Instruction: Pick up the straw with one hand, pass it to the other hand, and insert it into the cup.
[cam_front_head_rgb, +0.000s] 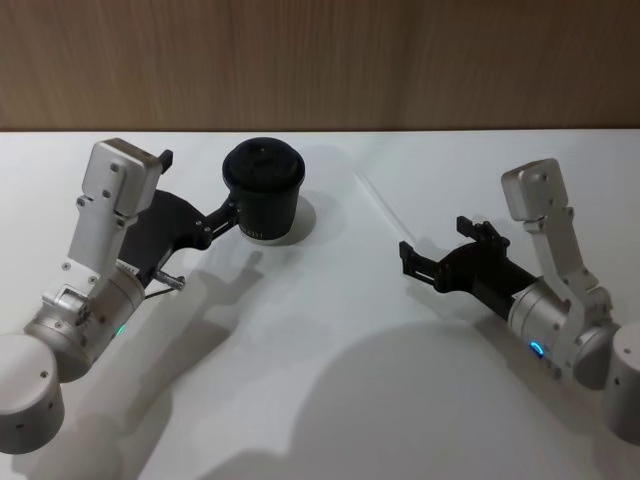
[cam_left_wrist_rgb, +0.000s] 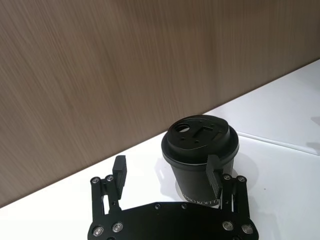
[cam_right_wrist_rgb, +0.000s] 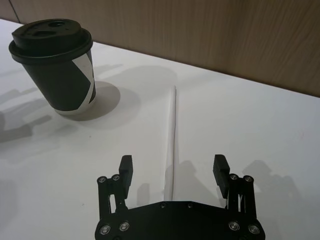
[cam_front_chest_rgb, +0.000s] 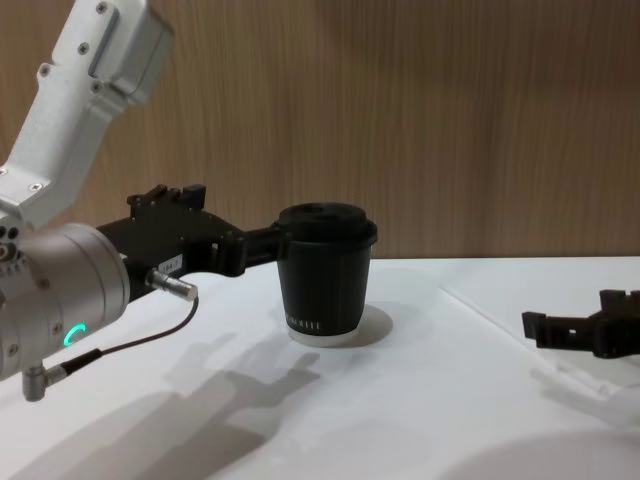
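- The white table (cam_front_head_rgb: 330, 380) is the biggest thing here, and it runs back to a wood-panel wall (cam_front_head_rgb: 320, 60).
- The left gripper (cam_front_head_rgb: 200, 184) reaches in from the left side, right up by the cup. It's spread wide and has hold of nothing. One of its fingers (cam_left_wrist_rgb: 214, 172) sits right at the cup's side, but I honestly can't tell if it's touching. The other finger hangs out in open air, away from the cup.
- The right gripper (cam_front_head_rgb: 433, 238) is over on the right side of the table, hanging low above it. It's also spread wide and gripping nothing. Its wrist view shows the straw lying on the table in the gap between the two fingers (cam_right_wrist_rgb: 125, 167), with neither one on it.
- The cup (cam_front_head_rgb: 262, 195) is a small black ribbed paper cup with a white base rim. It has tiny white lettering low on the side and a white wedge on one face. It stands upright near the back of the table, left of centre.
- A black domed lid (cam_right_wrist_rgb: 50, 37) closes the cup, so whatever's inside is hidden. There are a couple of small openings in the top.
- The straw (cam_right_wrist_rgb: 172, 135) is thin, straight and plain white, so it's pretty hard to spot against the table. It lies flat on the right half, well apart from the cup, with its far end pointing toward the wall.
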